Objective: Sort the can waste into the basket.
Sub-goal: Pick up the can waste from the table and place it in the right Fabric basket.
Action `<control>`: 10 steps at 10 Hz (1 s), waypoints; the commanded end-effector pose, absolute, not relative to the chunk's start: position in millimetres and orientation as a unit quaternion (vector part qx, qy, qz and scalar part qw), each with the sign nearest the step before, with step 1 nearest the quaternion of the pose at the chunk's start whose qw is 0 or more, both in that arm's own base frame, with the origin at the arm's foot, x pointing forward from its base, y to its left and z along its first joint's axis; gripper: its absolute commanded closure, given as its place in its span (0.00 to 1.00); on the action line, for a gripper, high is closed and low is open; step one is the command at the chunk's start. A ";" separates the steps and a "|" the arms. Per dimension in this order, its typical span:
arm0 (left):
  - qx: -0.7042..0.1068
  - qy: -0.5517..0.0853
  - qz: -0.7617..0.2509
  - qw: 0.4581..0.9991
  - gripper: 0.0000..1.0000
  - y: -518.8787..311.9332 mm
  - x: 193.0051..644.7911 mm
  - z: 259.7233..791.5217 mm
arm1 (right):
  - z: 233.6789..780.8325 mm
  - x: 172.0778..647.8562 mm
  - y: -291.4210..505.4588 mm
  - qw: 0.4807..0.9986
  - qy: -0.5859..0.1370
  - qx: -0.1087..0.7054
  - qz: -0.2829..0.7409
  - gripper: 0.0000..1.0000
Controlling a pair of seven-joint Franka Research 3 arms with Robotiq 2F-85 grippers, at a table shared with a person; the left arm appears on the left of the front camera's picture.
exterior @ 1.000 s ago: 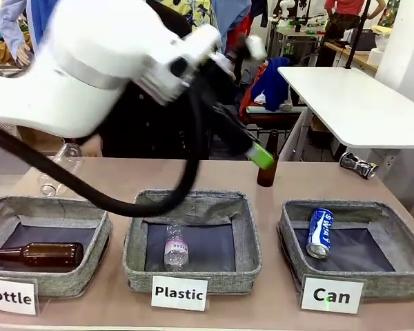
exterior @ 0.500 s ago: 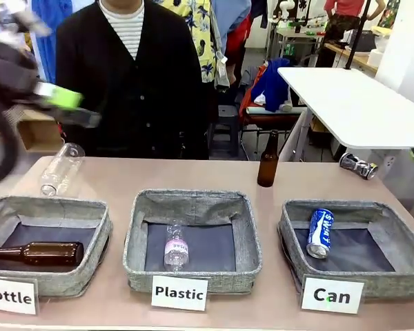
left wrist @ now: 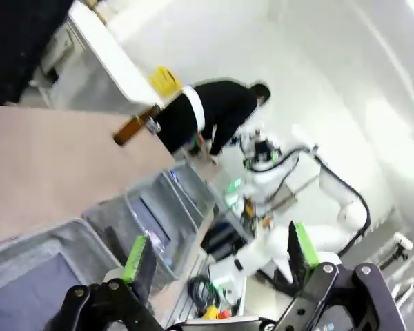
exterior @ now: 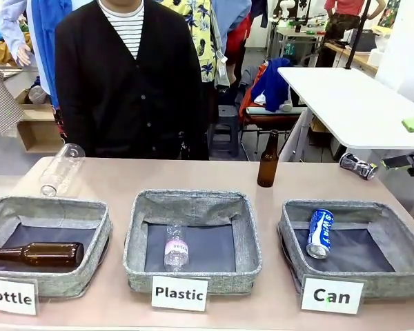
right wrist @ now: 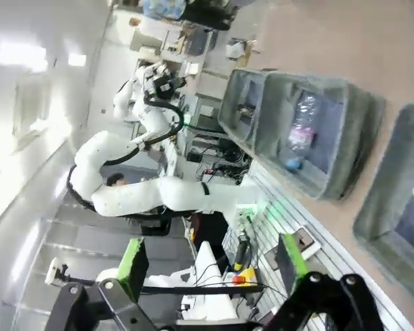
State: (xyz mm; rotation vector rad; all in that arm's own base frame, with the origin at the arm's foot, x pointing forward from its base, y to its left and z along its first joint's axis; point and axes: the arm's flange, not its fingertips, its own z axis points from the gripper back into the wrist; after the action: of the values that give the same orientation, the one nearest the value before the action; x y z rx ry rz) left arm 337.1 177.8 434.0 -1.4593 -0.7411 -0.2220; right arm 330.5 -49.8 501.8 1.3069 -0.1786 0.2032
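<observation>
Beyond the pale brown tabletop [exterior: 159,176], a white rectangular table [exterior: 352,103] stands to the right. A blue garment [exterior: 270,81] is draped over a seat beside it. An open cardboard box [exterior: 38,131] sits on the grey floor [exterior: 0,160] at left. The white walls [left wrist: 228,41] are brightly lit.

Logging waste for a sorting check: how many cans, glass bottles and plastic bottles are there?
Cans: 2 (blue can in the Can basket, crushed can on the table)
Brown glass bottles: 2 (lying bottle in the Bottle basket, upright bottle on the table)
Clear plastic bottles: 2 (labelled bottle in the Plastic basket, far-left bottle on the table)
Total: 6
</observation>
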 end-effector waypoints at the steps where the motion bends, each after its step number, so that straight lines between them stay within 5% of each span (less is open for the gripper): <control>1: -0.670 -0.370 -0.061 0.640 0.00 209.8 365.1 415.6 | 494.1 340.4 -70.3 0.815 -0.121 0.565 0.044 0.00; 2: -0.666 -0.393 -0.039 0.632 0.00 222.8 371.1 401.0 | 501.8 330.5 -49.8 0.785 -0.083 0.606 0.094 0.00; 3: -0.658 -0.347 -0.064 0.666 0.00 202.6 343.8 416.4 | 501.8 330.5 -49.8 0.785 -0.083 0.606 0.094 0.00; 10: -0.658 -0.347 -0.064 0.666 0.00 202.6 343.8 416.4 | 501.8 330.5 -49.8 0.785 -0.083 0.606 0.094 0.00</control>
State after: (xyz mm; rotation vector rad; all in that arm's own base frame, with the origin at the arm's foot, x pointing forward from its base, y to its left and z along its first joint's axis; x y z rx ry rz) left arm 346.9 203.4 415.5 -1.4858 -0.7914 -0.1534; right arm 330.5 -50.8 499.6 1.2908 -0.1734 0.2032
